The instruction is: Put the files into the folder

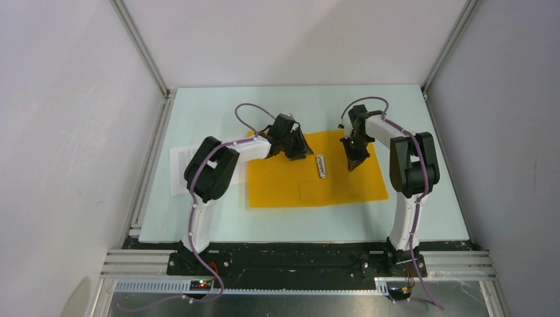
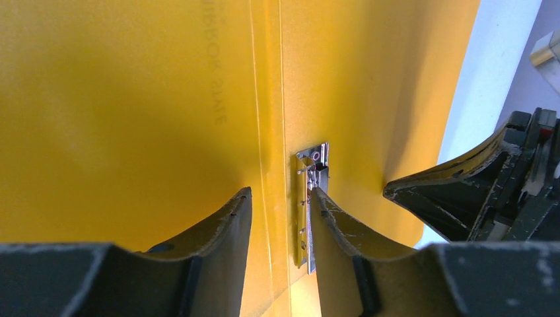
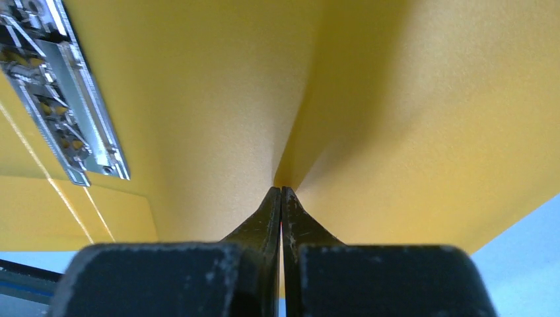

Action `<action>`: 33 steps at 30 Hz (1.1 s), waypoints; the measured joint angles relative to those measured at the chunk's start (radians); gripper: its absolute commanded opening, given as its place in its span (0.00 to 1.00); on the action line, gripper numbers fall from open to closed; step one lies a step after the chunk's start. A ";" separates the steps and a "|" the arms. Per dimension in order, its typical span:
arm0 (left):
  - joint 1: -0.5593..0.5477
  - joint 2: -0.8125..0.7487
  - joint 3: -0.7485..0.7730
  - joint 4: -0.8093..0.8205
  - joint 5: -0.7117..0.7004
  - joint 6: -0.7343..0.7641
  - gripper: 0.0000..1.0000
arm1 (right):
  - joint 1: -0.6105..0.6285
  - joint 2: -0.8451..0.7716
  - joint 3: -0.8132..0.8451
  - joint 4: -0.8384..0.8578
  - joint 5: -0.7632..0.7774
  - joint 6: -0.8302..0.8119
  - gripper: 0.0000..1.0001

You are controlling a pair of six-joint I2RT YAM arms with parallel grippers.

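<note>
Expect limp, slick files (image 1: pixel 177 165) at frame left, so pinch an edge; left gripper (image 2: pixel 280 193) partly open beside metal clip (image 2: pixel 314 158), right gripper (image 3: pixel 281 190) closed, tips pressing folder (image 1: pixel 284 188).

The top camera looks down from above and behind the arms (image 1: pixel 211 172), far enough to show the whole table (image 1: pixel 429 205). Each wrist camera looks along its own fingers (image 2: pixel 224 231), close over the folder (image 2: pixel 132 119). All three show the clip (image 3: pixel 66 112). The left wrist view also catches the right gripper (image 2: pixel 389 190) beyond its right finger.
</note>
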 measured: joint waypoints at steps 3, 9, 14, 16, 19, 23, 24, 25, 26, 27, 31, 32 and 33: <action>-0.001 0.000 0.000 -0.001 0.000 0.014 0.39 | 0.015 0.002 0.015 -0.002 -0.006 0.005 0.01; -0.002 0.022 0.023 -0.005 0.000 0.030 0.37 | 0.067 0.004 0.018 0.001 -0.006 0.013 0.00; -0.011 0.049 0.044 0.015 0.005 0.025 0.36 | 0.089 0.004 0.004 0.001 -0.002 0.030 0.00; -0.019 0.059 0.049 0.027 0.009 0.022 0.35 | 0.087 0.004 0.004 0.002 0.003 0.035 0.00; -0.031 0.073 0.067 0.037 0.008 0.018 0.33 | 0.081 0.004 0.005 0.004 0.010 0.047 0.00; -0.047 0.082 0.075 0.040 0.007 0.018 0.28 | 0.079 0.015 0.017 -0.002 0.013 0.056 0.00; -0.050 0.082 0.075 0.039 0.007 0.017 0.27 | 0.078 0.018 0.023 -0.004 0.013 0.060 0.00; -0.051 0.082 0.075 0.038 0.005 0.016 0.25 | 0.077 0.020 0.027 -0.003 0.013 0.063 0.00; -0.052 0.082 0.075 0.034 0.000 0.017 0.24 | 0.077 0.021 0.029 -0.002 0.013 0.066 0.00; -0.053 0.082 0.075 0.032 -0.005 0.016 0.22 | 0.077 0.021 0.032 -0.001 0.013 0.069 0.00; -0.053 0.081 0.072 0.025 -0.020 0.013 0.15 | 0.079 0.021 0.050 -0.001 0.009 0.078 0.00; -0.053 0.081 0.072 0.024 -0.022 0.011 0.14 | 0.080 0.021 0.055 0.000 0.008 0.079 0.02; -0.053 0.081 0.072 0.024 -0.022 0.008 0.13 | 0.082 0.021 0.061 -0.001 0.002 0.079 0.05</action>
